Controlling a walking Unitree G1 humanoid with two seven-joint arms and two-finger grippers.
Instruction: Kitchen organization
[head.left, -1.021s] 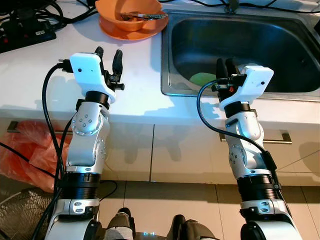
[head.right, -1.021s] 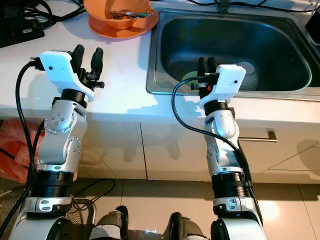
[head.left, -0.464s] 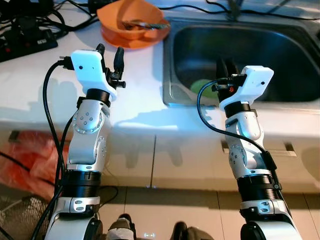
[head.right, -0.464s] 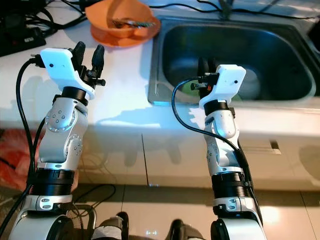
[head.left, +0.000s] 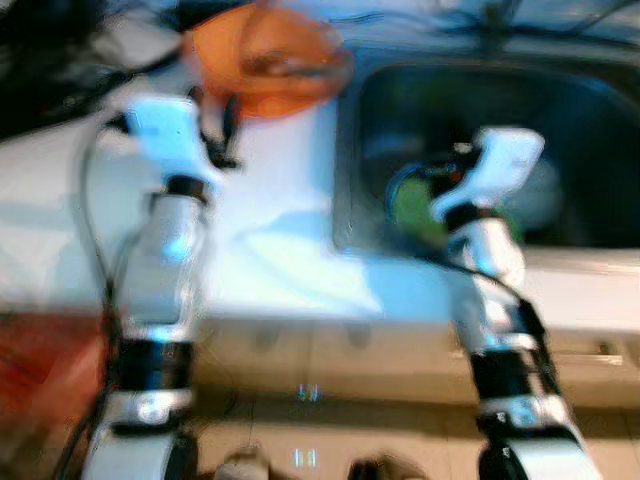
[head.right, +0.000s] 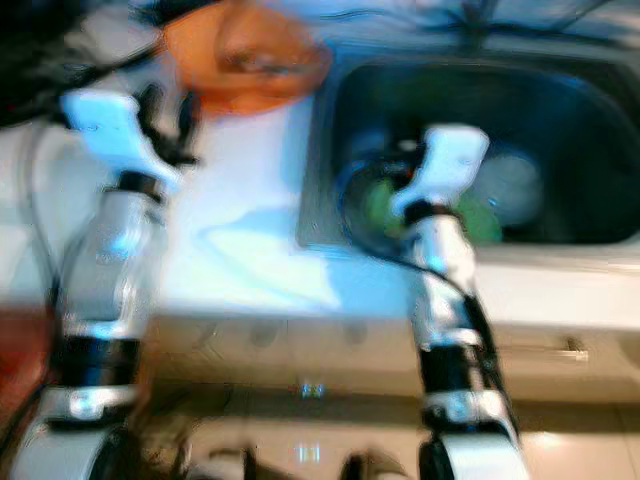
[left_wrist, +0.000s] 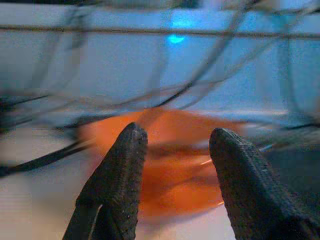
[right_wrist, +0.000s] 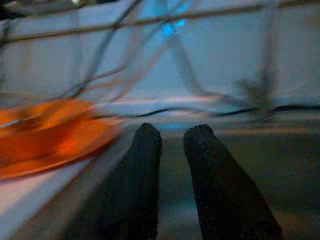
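In the blurred head views, the orange bowl (head.left: 262, 60) sits upper left on the white counter (head.left: 270, 240) beside the sink (head.right: 560, 130). Left wrist view: the left gripper (left_wrist: 175, 145) is spread apart, the bowl at frame centre. Right wrist view: the right gripper (right_wrist: 172, 140) is nearly together, the bowl at the left edge.

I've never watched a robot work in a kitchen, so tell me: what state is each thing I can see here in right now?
Left gripper: jaws open, empty, raised over the counter, aimed at the bowl.
Right gripper: jaws nearly closed, empty, held over the sink basin.
Bowl: orange, upright on the counter beside the sink, something blurred inside.
Sink: no water running that I can see; green and pale items lie at the bottom.
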